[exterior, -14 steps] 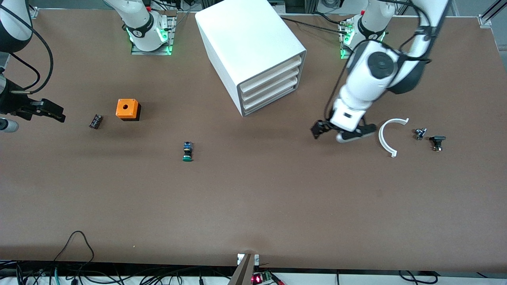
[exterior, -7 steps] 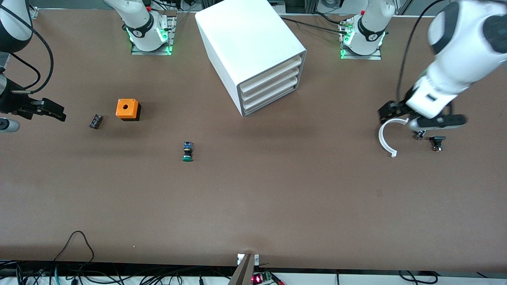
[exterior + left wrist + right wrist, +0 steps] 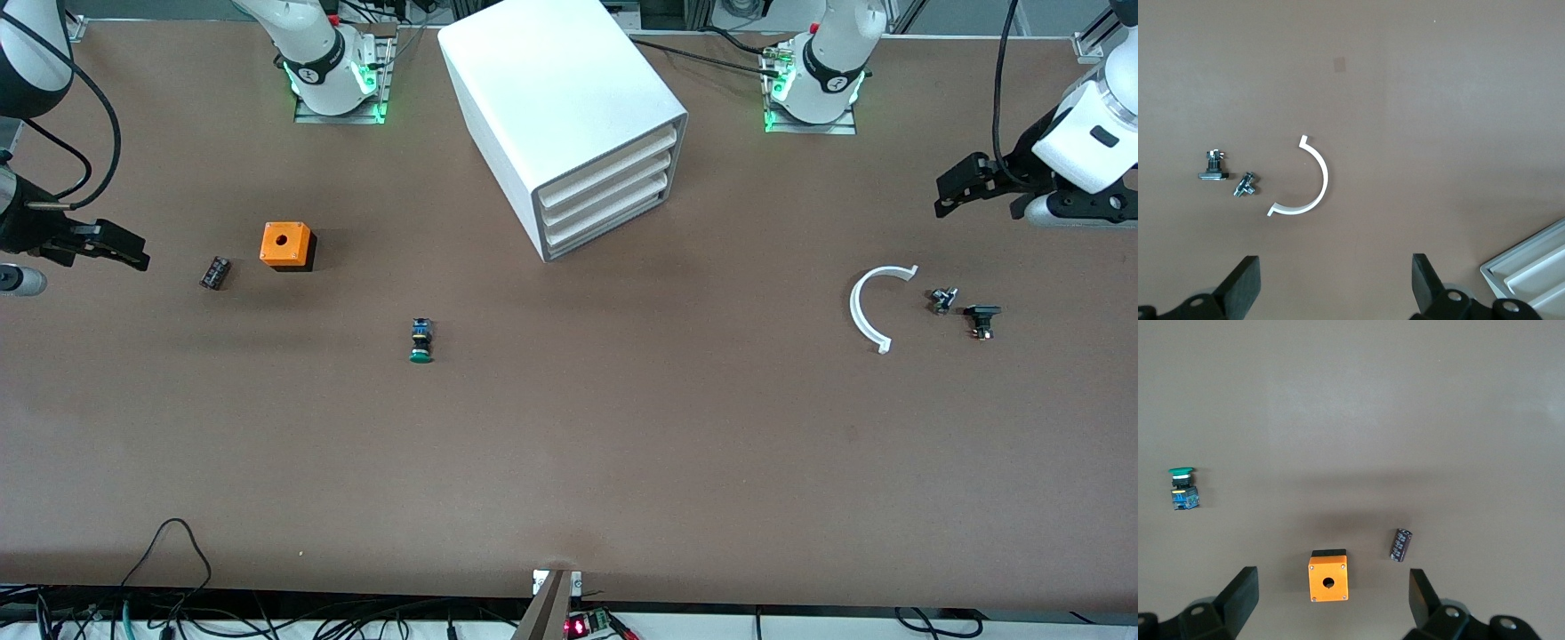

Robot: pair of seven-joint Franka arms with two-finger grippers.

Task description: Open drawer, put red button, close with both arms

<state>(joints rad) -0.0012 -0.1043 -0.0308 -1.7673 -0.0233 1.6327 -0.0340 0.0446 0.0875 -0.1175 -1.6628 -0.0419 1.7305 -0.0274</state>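
Observation:
The white cabinet (image 3: pixel 569 107) stands near the robots' bases, with its four drawers (image 3: pixel 609 191) all shut; a corner of it shows in the left wrist view (image 3: pixel 1531 270). The red button is not in view. My left gripper (image 3: pixel 991 206) is open and empty, up over the table at the left arm's end; its own view (image 3: pixel 1337 293) shows bare table between the fingers. My right gripper (image 3: pixel 71 265) is open and empty, and waits over the right arm's end of the table; in its own view (image 3: pixel 1331 607) the orange box lies between its fingers.
A green-capped button (image 3: pixel 421 341) (image 3: pixel 1182 487) lies nearer the camera than the cabinet. An orange box (image 3: pixel 287 244) (image 3: pixel 1328 575) and a dark capacitor (image 3: pixel 214 272) (image 3: pixel 1401 543) lie toward the right arm's end. A white arc (image 3: pixel 867 307) (image 3: pixel 1308 183) and two small parts (image 3: pixel 942 300) (image 3: pixel 981 320) lie toward the left arm's end.
My left gripper has swung from in front of the cabinet, past the white arc, out toward the left arm's end of the table, staying open. The right arm has not moved.

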